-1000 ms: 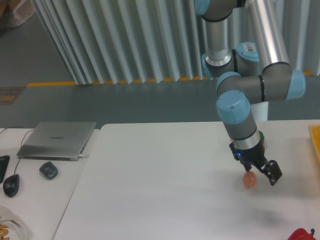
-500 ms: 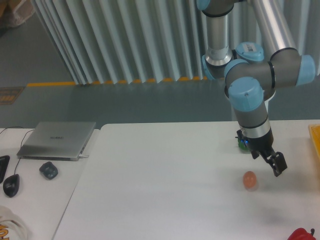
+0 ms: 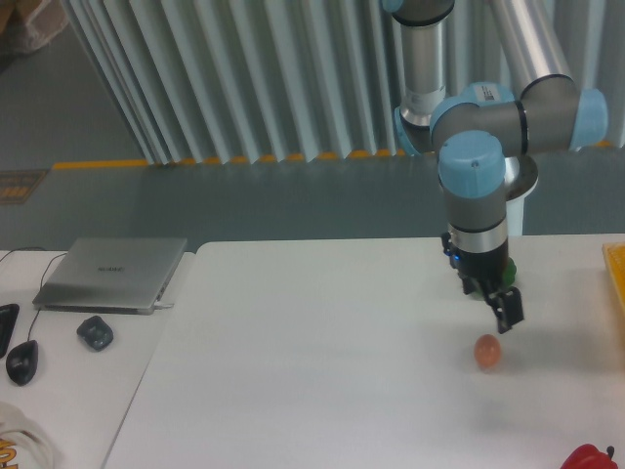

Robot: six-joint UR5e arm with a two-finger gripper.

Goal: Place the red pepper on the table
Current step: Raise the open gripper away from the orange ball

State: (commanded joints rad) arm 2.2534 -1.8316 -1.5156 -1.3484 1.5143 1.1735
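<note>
The red pepper (image 3: 589, 457) lies on the white table (image 3: 312, 371) at the bottom right corner, partly cut off by the frame edge. My gripper (image 3: 506, 311) hangs over the table's right half, well up and left of the pepper. It points down, turned nearly edge-on to the camera, and looks open with nothing held.
A small orange-pink egg-shaped object (image 3: 488, 352) rests on the table just below the gripper. A green pepper (image 3: 509, 270) shows partly behind the wrist. A yellow object (image 3: 617, 278) sits at the right edge. A side desk holds a laptop (image 3: 112, 274) and mice (image 3: 95, 333).
The gripper has risen from beside the egg-shaped object, swung right, then come back left and turned about its axis. The egg-shaped object and the red pepper have stayed in place.
</note>
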